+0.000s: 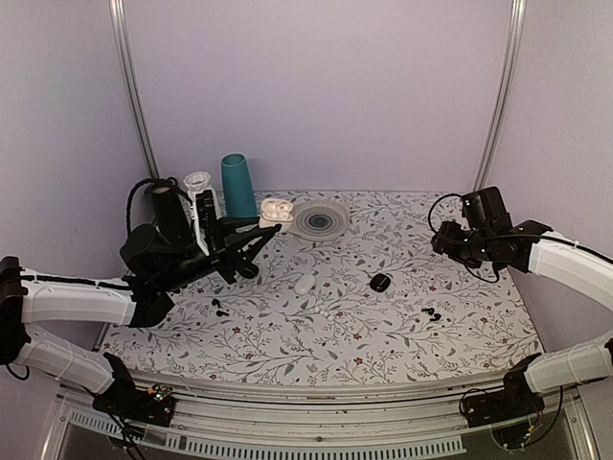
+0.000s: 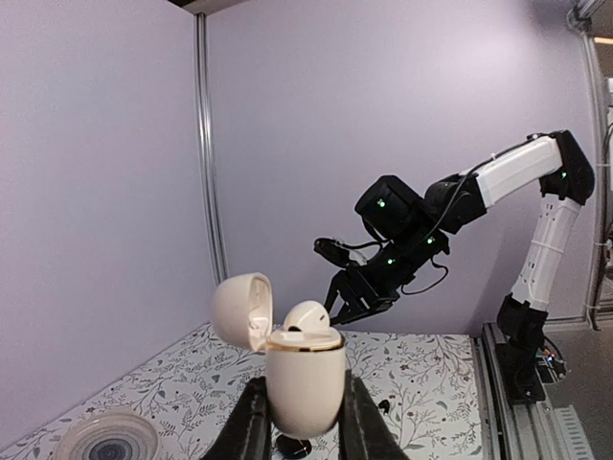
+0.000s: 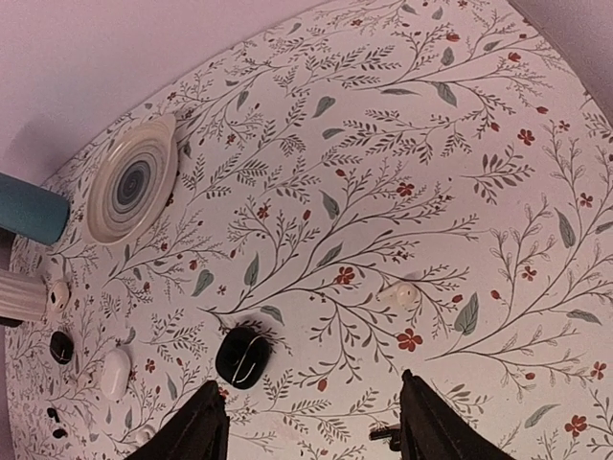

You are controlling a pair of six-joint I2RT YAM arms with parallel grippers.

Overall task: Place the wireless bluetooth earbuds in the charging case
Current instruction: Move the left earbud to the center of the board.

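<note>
My left gripper is shut on the charging case, a glossy white case held upright above the table with its lid hinged open to the left. One white earbud sits in the case and pokes above the rim. In the top view the case is at the left gripper's tips, near the back of the table. A second white earbud lies on the floral table ahead of my right gripper, which is open and empty. In the top view the right gripper hovers at the right.
A round black case and a white oval pebble lie mid-table. Small black earbuds lie front right, others front left. A striped plate, a teal cup and a white ribbed cup stand at the back.
</note>
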